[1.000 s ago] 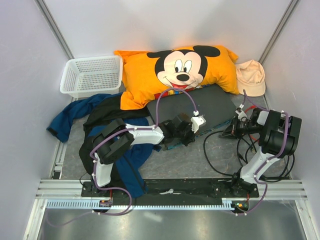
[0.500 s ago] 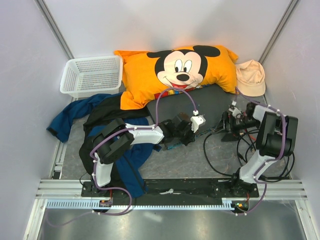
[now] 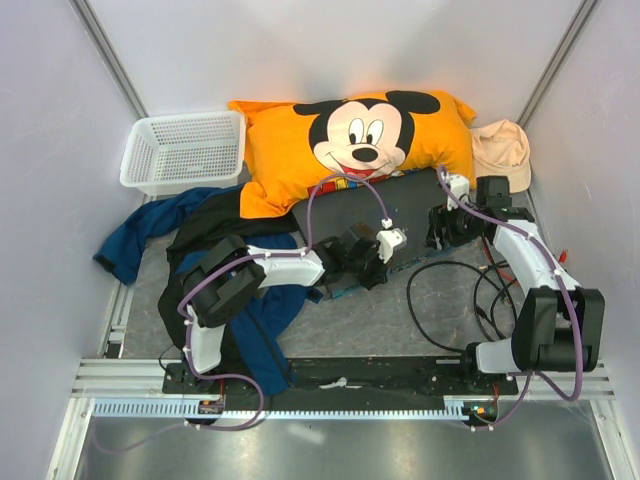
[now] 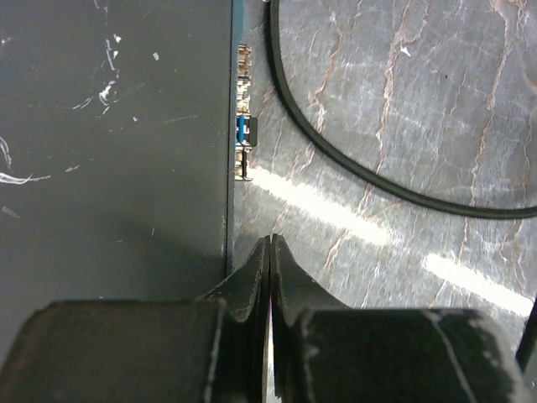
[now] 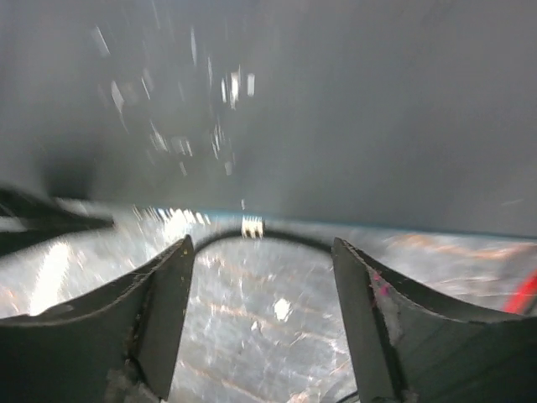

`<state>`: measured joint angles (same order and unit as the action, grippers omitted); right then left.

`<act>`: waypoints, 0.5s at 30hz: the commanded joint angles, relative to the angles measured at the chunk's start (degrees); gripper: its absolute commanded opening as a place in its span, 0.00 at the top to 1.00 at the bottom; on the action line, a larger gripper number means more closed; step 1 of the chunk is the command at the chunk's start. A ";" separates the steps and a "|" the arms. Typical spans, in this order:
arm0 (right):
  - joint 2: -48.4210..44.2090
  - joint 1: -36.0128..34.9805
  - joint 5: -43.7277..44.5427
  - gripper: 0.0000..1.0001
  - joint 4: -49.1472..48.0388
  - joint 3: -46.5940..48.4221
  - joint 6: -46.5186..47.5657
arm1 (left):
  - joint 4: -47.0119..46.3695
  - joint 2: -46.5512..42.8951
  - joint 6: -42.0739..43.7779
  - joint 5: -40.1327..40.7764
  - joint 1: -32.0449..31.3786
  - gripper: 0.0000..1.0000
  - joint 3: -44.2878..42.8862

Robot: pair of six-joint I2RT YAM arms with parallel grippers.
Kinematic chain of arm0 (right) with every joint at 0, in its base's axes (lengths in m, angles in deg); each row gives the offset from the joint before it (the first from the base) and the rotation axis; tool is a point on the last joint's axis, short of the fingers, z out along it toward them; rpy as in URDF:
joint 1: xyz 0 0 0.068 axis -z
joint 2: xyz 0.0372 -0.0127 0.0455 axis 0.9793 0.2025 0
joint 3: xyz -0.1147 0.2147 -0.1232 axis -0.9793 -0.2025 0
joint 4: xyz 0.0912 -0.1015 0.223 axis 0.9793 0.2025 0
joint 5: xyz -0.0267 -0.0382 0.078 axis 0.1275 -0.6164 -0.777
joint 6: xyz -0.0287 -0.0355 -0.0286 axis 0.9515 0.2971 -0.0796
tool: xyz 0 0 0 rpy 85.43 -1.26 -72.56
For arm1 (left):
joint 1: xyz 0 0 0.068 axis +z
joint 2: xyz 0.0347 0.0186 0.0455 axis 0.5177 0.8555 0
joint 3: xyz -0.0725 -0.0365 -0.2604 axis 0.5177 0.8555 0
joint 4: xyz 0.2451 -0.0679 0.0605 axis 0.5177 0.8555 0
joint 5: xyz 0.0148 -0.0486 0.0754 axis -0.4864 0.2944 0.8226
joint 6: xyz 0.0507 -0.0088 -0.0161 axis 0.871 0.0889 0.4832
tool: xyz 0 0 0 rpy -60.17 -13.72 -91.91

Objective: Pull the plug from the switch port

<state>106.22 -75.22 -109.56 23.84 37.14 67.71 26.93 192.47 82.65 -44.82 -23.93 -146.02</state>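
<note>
Flat dark-grey switch (image 3: 385, 205) (scuffed top)

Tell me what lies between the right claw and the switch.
The right wrist view shows bare table, then a black cable along the switch edge, ahead of the open right claw.

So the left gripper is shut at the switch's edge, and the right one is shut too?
Not quite. The left gripper is shut at the edge of the switch, but the right gripper is wide open, as the right wrist view shows.
</note>
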 commanded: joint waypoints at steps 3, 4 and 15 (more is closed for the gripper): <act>1.59 -2.74 2.39 0.34 0.71 -4.16 5.70 | 6.36 -2.45 -3.08 7.93 8.70 0.94 1.58; 2.03 -2.74 3.00 0.35 1.15 -4.51 4.65 | 6.54 -2.62 -3.89 7.31 8.88 0.94 1.75; 8.70 -11.70 12.13 0.42 -0.43 -3.12 -3.09 | 4.43 -4.03 -5.12 5.72 8.97 0.94 3.25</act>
<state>111.33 -84.80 -103.84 24.30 32.37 68.23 29.97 189.23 76.53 -48.97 -19.52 -143.79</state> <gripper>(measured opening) 0.581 0.058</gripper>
